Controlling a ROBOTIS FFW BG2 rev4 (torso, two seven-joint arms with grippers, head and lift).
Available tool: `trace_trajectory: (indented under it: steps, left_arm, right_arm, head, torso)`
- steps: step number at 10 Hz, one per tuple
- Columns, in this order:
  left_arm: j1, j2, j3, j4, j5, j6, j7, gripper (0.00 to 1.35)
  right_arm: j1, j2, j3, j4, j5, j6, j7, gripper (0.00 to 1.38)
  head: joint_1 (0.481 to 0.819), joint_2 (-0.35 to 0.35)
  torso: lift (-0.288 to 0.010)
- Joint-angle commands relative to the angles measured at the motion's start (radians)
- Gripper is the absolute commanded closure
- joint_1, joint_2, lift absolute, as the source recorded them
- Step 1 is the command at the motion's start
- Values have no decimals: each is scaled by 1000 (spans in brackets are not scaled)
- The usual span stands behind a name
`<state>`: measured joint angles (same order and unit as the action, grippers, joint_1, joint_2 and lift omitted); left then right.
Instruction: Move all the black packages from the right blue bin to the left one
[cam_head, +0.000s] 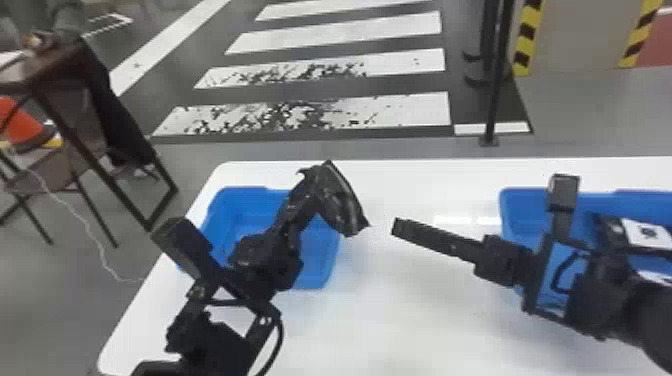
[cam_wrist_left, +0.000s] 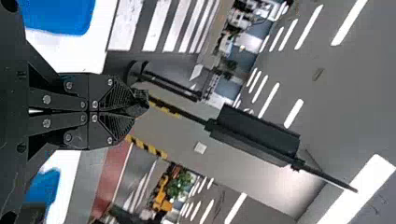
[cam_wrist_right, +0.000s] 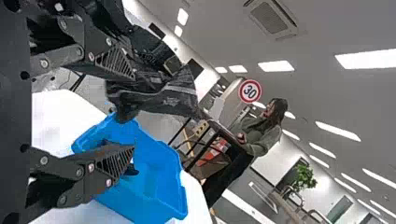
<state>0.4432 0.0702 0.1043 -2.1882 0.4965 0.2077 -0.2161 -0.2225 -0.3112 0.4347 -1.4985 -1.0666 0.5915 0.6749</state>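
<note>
One crinkled black plastic package (cam_head: 345, 202) was pinched in the closed left gripper (cam_head: 312, 192), raised near the rim of the left blue plastic bin (cam_head: 245, 200), the right gripper (cam_head: 400, 228) spread wide over the white table (cam_head: 400, 320), between both blue bins.

Head view: L arm (cam_head: 212, 345) at 7 o'clock is showing blk, w/ boxy housing (cam_head: 182, 247) & thin blk cable (cam_head: 281, 332) curving. R arm (cam_head: 607, 295) at 4 o'clock is looking blk too, w/ small dark box (cam_head: 564, 192) & bent cord (cam_head: 556, 272). L gripper (cam_head: 307, 190) & R gripper (cam_head: 399, 227) are sporting silvery round screws (cam_wrist_left: 46, 99) & ridged triangular pads (cam_wrist_left: 116, 96), wrist views, 9 o'clock.
</note>
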Motion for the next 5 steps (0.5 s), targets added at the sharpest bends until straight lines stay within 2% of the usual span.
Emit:
trace_trajectory:
  steps: [1,3,4,5]
  left_arm:
    - [-68,-4,65,93,-128,-97,24,1217]
    - [-144,-7,131,221,-419,-227,80,1217]
    - [-171,-7,133,319,-475,-340,103,1153]
    - [-176,-12,131,376,-463,-399,107,748]
  right_arm:
    - [16,-2,-2,15,-38,-10,0,134]
    - [38,-3,-14,-2,-38,-22,3,134]
    - [51,-3,-46,-19,4,-29,2,134]
    - [58,-3,-90,-39,77,-29,2,134]
  head:
    - [695,297]
    - [695,350]
    - [695,350]
    - [695,350]
  torso:
    - [-140]
    - [-140]
    - [-140]
    - [-140]
